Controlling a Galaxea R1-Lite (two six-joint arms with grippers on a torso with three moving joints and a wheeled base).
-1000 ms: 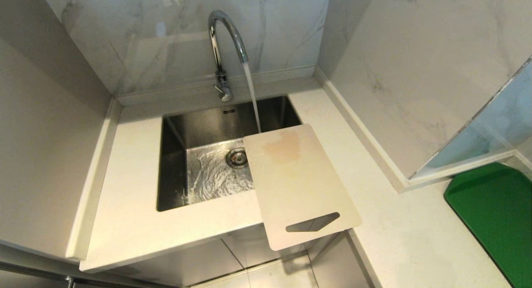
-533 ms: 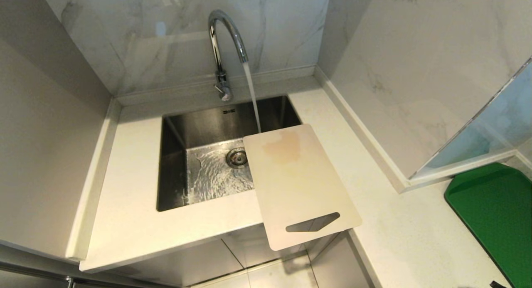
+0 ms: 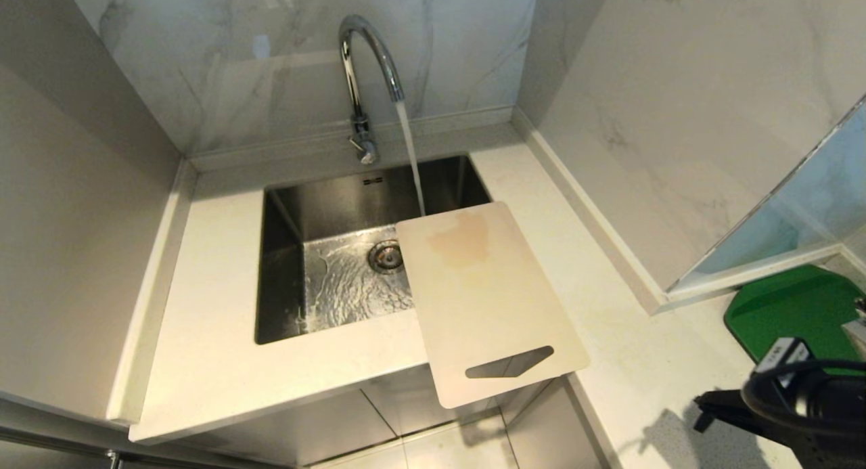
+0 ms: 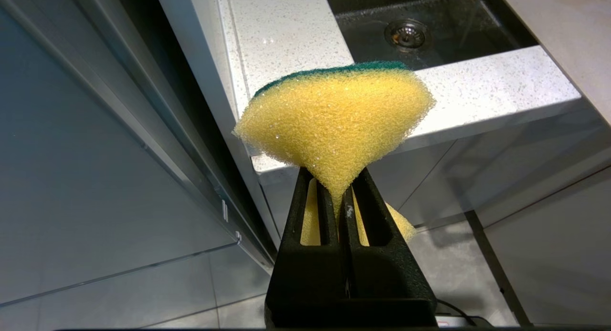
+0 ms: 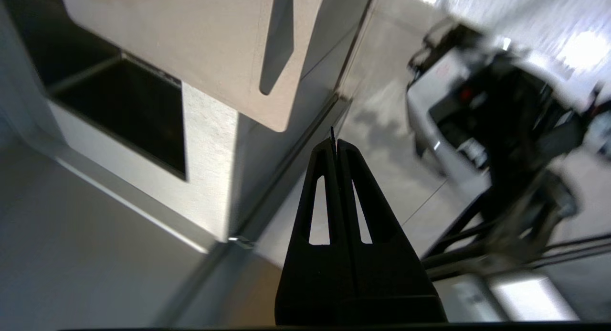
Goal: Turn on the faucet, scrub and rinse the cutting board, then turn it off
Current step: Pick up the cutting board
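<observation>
Water is being poured from the faucet [image 3: 369, 76] into the sink [image 3: 284, 218]. The cutting board [image 3: 487, 300], tan-stained at its far end, is laid on the bench [image 3: 203, 306], half over the sink's right edge, its slot handle hung past the front. A sponge [image 4: 334, 125] is squeezed in the left claw [image 4: 340, 202]. The right claw [image 5: 332, 142], pressed together and empty, is seen low at the right, well apart from the board.

I see chrome gooseneck faucet [image 3: 365, 70] running, stream dropping past far edge of cutting board [image 3: 484, 300]. Board cream-white, tan stain near far end, lying flat askew over sink's right front corner, slot-handle end overhanging counter front.
</observation>
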